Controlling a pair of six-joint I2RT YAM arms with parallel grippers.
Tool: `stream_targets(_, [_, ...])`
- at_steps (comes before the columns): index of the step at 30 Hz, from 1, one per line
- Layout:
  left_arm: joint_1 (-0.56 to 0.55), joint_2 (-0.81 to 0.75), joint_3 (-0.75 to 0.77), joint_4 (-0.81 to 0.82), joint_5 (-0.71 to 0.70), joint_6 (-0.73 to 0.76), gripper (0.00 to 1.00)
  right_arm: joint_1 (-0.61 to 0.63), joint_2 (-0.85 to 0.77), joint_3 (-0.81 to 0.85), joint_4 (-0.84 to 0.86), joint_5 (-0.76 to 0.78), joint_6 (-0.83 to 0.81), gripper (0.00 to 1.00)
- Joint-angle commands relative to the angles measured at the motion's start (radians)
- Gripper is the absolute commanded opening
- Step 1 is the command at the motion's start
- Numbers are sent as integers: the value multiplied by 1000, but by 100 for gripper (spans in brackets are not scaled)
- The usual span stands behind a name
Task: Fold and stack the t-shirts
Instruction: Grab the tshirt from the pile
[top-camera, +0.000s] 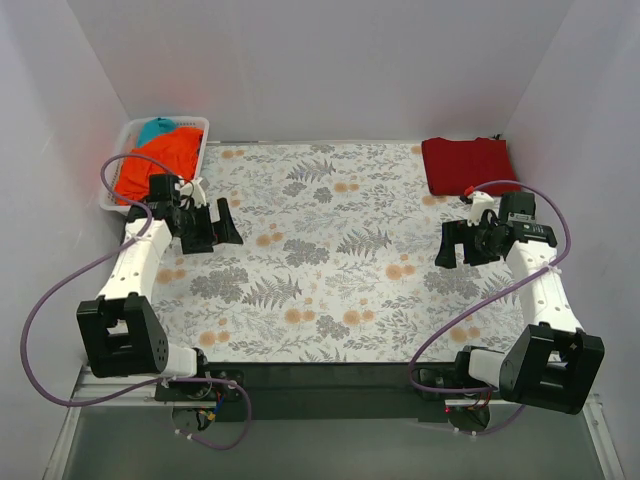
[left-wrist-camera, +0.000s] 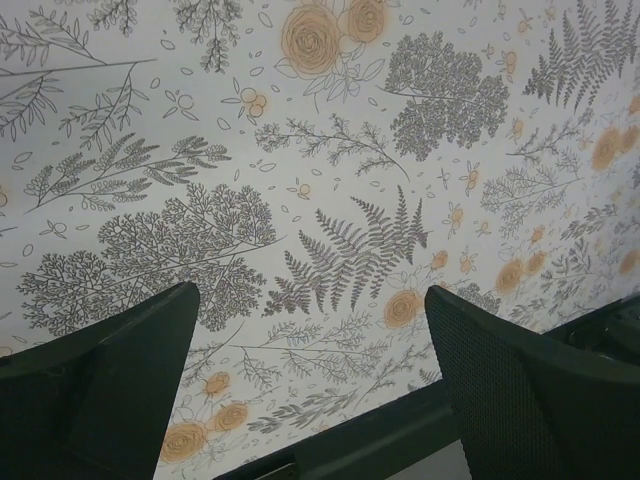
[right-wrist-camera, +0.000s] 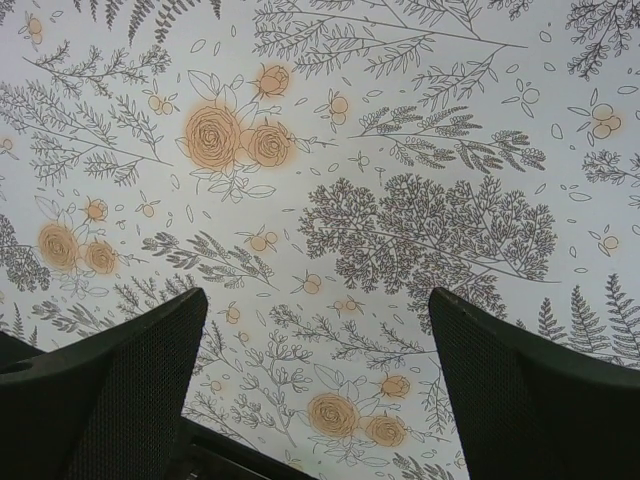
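T-shirts are touched by neither end effector. Nearer, the left end effector (top-camera: 215, 228) and right end effector (top-camera: 462, 247) are held wide over the floral bench (top-camera: 330, 300). Farther, the crimson t-shirt (top-camera: 468, 163) is laid folded at the far right corner; the orange-red t-shirt (top-camera: 160, 160) is heaped in a white basket (top-camera: 128, 132) at the far left corner.

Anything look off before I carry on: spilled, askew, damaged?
Nothing looks damaged or spilled. The orange-red t-shirt lies crumpled in the white basket at the far left, a teal garment behind it. The crimson t-shirt sits folded at the far right. The left gripper and right gripper hang open above the flowered tablecloth, holding nothing.
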Motion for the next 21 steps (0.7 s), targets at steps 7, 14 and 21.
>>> stream_targets(7, [85,129,441,-145,-4,19,97,4,-12,59,12,-29,-3,98])
stream_targets(14, [263,348,804,-181,6,-30,98,4,-5,58,21,-20,-11,98])
stream_targets(21, [318,642,1055,-165,-151,25,96,7,70,142,18,42,-35,98])
